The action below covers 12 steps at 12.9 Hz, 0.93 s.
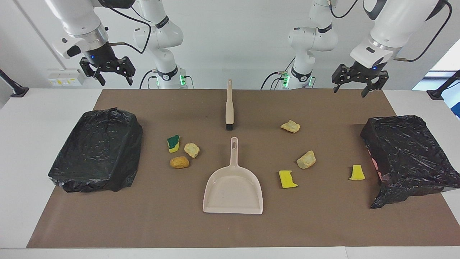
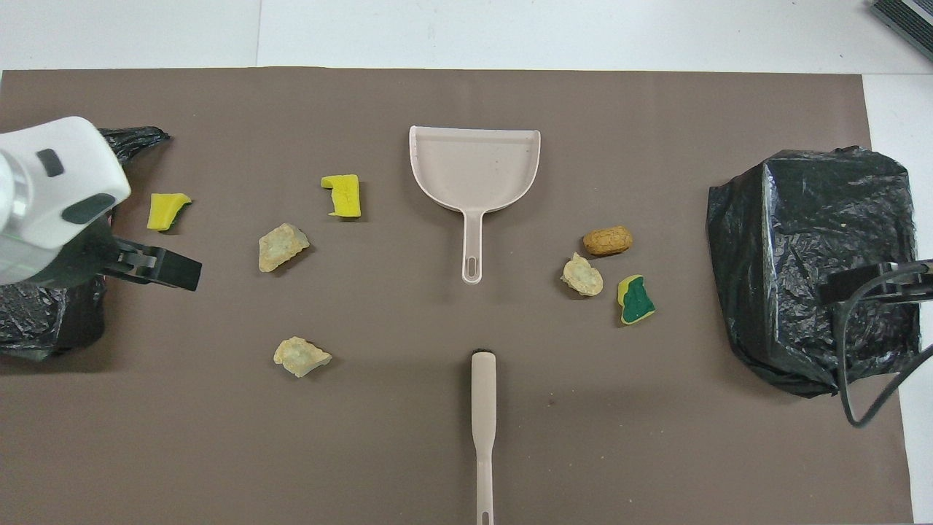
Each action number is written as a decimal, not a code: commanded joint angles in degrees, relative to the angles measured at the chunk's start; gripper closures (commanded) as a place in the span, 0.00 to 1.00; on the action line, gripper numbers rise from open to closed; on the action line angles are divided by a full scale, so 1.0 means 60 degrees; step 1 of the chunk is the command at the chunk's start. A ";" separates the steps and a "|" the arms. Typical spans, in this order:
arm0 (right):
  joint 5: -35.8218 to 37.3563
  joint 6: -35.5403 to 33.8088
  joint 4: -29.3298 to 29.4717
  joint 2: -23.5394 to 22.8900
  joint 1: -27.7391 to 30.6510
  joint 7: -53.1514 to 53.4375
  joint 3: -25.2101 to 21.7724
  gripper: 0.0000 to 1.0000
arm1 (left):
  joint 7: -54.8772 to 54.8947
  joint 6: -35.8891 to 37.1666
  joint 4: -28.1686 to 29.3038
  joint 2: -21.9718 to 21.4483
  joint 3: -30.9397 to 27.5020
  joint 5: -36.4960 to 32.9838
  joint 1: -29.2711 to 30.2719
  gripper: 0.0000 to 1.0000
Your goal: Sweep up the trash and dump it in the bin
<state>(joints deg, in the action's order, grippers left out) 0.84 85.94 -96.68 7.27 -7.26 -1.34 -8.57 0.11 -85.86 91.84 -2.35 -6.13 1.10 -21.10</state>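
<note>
Several trash pieces lie on the brown mat [image 1: 143, 216]. A green-faced sponge [image 1: 173, 143], a tan lump [image 1: 192, 150] and an orange-brown lump [image 1: 179, 162] sit together toward the right arm's end. Two tan lumps [image 1: 290, 126] [image 1: 306, 159] and two yellow sponge bits [image 1: 287, 179] [image 1: 356, 173] lie toward the left arm's end. Each end has a black-bagged bin [image 1: 97, 149] [image 1: 409, 154]. My left gripper [image 1: 358, 86] hangs open and empty, high over the mat's corner. My right gripper [image 1: 115, 77] hangs open and empty, high over the other corner.
A beige dustpan [image 1: 233, 190] lies mid-mat with its handle toward the robots. A beige brush [image 1: 229, 106] with black bristles lies nearer to the robots, in line with it. The left arm's wrist [image 2: 51, 197] covers part of one bin [image 2: 44, 321] in the overhead view.
</note>
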 commanded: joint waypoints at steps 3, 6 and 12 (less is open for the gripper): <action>-0.0052 0.0778 -0.0028 -0.0668 -0.0488 0.0532 0.0139 0.00 | -0.2182 -0.1273 0.2224 -0.1144 -0.0122 -0.0111 -0.2002 0.00; -0.0067 0.0926 -0.0087 -0.0669 -0.0489 0.0517 0.0125 0.00 | -0.3704 -0.1902 0.2987 -0.1306 -0.0107 -0.0052 -0.3247 0.00; -0.0067 0.1671 0.0001 -0.1575 -0.0678 0.0575 0.0139 0.00 | -0.5800 -0.3848 0.4612 -0.1278 -0.0107 -0.0052 -0.5298 0.00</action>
<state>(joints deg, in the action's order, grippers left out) 0.80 93.32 -96.99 0.72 -10.80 1.04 -8.00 -30.24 -103.25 113.28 -7.78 -5.70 1.16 -48.52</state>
